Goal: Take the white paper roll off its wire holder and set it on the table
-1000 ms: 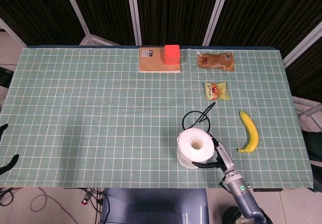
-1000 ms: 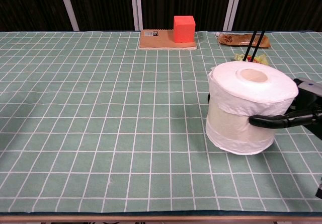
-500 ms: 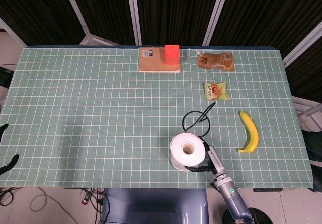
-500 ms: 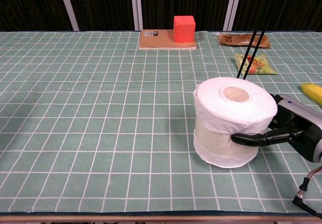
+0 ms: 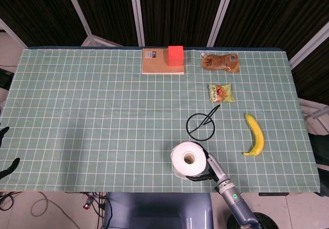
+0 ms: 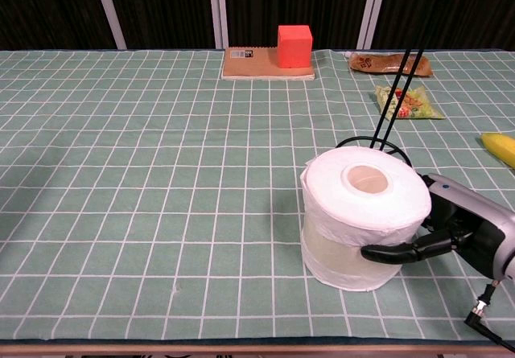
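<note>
Now your right hand [image 6: 451,233], fingers wrapped around the paper roll [image 6: 362,213], has carried it clear of the wire holder [image 5: 201,125]; set it down.

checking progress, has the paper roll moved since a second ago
Yes. In the head view the paper roll, held by the right robot hand, has shifted left and toward the near table edge, clear of the wire holder.

I am looking at a lab test bench: dark folding screens [image 5: 175,7] are enclosing a table under a green grid cloth [image 5: 92,116], cables [image 5: 31,206] trailing on the floor.
</note>
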Available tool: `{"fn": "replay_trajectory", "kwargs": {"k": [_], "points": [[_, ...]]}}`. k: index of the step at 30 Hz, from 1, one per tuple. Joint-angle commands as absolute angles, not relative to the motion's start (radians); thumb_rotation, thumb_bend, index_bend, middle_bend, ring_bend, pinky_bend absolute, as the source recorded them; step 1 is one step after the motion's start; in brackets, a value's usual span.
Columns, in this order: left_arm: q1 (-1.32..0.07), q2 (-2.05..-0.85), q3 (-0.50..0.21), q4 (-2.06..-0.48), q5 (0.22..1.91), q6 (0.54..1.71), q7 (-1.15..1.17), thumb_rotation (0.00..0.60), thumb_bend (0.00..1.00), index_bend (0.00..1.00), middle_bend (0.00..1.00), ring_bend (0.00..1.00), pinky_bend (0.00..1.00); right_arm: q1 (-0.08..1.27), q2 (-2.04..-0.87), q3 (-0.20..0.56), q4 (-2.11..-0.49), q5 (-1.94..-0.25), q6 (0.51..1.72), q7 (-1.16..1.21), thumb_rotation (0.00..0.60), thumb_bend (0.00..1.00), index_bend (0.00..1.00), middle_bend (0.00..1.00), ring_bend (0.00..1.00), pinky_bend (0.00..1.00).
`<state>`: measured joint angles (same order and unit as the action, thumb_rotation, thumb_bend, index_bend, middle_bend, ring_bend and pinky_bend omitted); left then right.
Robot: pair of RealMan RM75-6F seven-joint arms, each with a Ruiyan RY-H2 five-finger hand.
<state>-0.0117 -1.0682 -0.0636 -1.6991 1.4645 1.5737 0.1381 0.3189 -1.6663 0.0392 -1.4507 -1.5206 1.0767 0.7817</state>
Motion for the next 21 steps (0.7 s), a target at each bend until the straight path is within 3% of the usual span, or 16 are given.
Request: {"fn": "replay_trajectory", "kwargs": {"k": [1,9,21], "points": [[-0.011,-1.068,-0.064,-1.7,1.465,1.575,0.139,0.6,0.22,0.12,0.0,0.0,0.03,0.333,-1.638,0.031,-1.468,-1.525,1.06,0.794,0.6,0.01,0.0,0.0,0.0,0.0],[-0.012,-1.069,-0.064,-1.7,1.464,1.574,0.139,0.6,0.22,0.13,0.0,0.0,0.03,0.333,-1.516,0.014,-1.529,-1.564,1.104,0.854,0.6,0.0,0.0,0.0,0.0,0.0],[-0.007,-1.066,-0.067,-1.702,1.463,1.586,0.134,0.6,0.22,0.13,0.0,0.0,0.03,0.22,-1.15,-0.126,-1.661,-1.791,1.397,0.845,0.6,0.0,0.0,0.0,0.0,0.0]]}}
